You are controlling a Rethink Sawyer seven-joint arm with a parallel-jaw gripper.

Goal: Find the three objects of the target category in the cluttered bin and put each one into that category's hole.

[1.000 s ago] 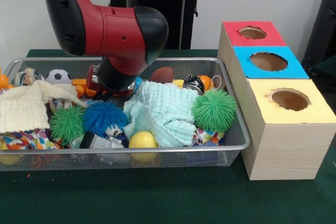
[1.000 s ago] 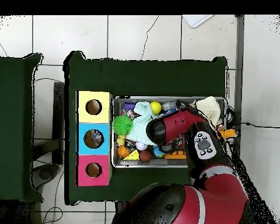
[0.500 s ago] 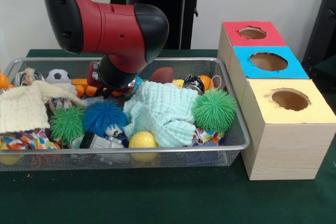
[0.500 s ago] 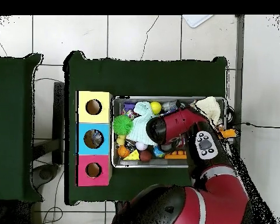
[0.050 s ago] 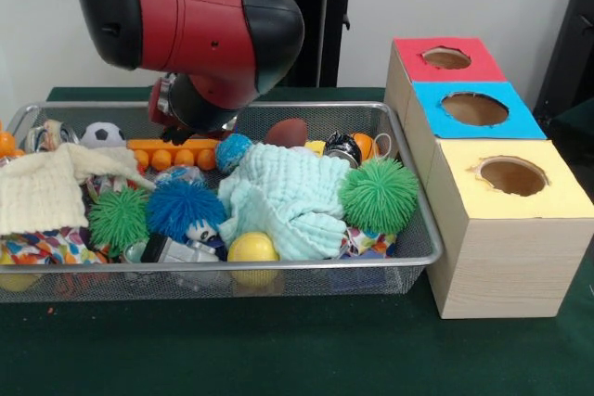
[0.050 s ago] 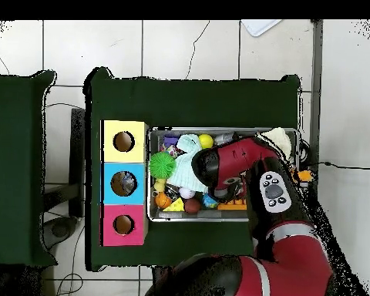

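While the red and black arm [image 5: 186,25] hangs over the far left part of the wire bin [image 5: 422,248], its bulky wrist hides the end effector, so whether that stands open or closed, or has hold of anything, cannot be told. Just below the wrist, along the bin's far edge, lies an orange strip of joined balls [image 5: 176,153]; it looks close under the arm, but contact cannot be judged. Beside it toward the bin's middle sits a small blue ball [image 5: 232,149], and farther along the far edge a brown football [image 5: 288,131]. A pale green cloth [image 5: 283,194] is heaped in the middle of the bin, with a green spiky ball [image 5: 379,194] touching it at the end nearest the boxes. A blue spiky ball [image 5: 184,207] and a smaller green spiky ball [image 5: 118,217] lie side by side left of the cloth, and a yellow ball [image 5: 251,248] rests against the near edge. A cream cloth [image 5: 46,187] covers the bin's left end, with a soccer ball [image 5: 102,134] behind it. On the green desk [image 5: 278,350], just beside the bin's right end, three boxes touch in a row: the red box [image 5: 445,58] farthest, the blue box [image 5: 475,108] between, the yellow box [image 5: 512,176] nearest, each with a round hole on top.
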